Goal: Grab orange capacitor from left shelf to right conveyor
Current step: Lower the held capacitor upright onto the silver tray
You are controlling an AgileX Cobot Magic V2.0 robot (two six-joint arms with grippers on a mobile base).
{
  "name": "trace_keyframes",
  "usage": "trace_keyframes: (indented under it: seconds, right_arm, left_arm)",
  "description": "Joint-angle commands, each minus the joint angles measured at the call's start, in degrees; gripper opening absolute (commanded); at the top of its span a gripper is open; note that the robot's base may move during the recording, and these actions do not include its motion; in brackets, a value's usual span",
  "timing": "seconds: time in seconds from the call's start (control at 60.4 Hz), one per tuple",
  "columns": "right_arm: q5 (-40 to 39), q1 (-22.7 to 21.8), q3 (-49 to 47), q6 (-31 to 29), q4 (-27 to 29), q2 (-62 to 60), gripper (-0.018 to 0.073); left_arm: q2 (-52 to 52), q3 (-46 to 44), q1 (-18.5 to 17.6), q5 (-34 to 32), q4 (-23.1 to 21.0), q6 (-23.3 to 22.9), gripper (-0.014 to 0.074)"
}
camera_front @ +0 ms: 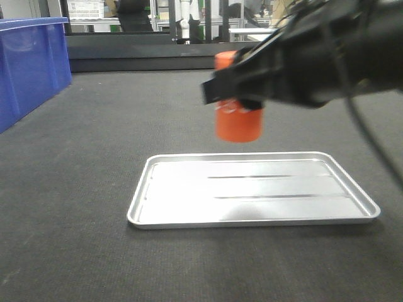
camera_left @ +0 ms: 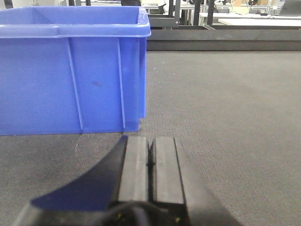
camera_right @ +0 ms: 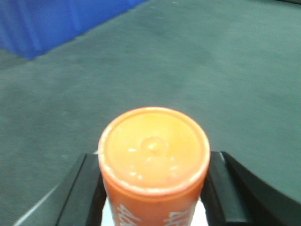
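R gripper (camera_front: 238, 95) clamps the orange can (camera_front: 240, 126) mid-side, upright, in air over the tray (camera_front: 252, 222), 12 o'clock edge, above the belt (camera_front: 75, 157). Seems stiff, smooth, prob. light: side grip suits. L gripper (camera_left: 150, 157) jaws pressed together, empty.

A tray (camera_front: 136, 212) lay on the conveyor (camera_front: 75, 157), a bin (camera_front: 31, 63) standing to its left and farther back. The capacitor (camera_front: 240, 124) hung above the tray's far side, held in the right gripper (camera_right: 154, 197).
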Motion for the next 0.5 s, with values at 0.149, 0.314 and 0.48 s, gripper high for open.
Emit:
trace_keyframes:
  seconds: [0.149, 0.314, 0.48]
  right_arm:
    - [-7.7, 0.82, -1.61, -0.05, -0.06, 2.71, 0.0049]
    - [-7.1, 0.82, -1.21, -0.05, -0.06, 4.69, 0.0049]
    - [-9.85, 0.82, 1.04, -0.05, 0.08, 5.62, 0.0049]
  left_arm:
    - [-0.55, 1.59, -0.29, -5.05, -0.34, -0.23, -0.0125]
    - [-0.55, 1.59, -0.29, -5.05, -0.34, -0.23, -0.0125]
    - [-0.55, 1.59, -0.29, -5.05, -0.34, -0.23, -0.0125]
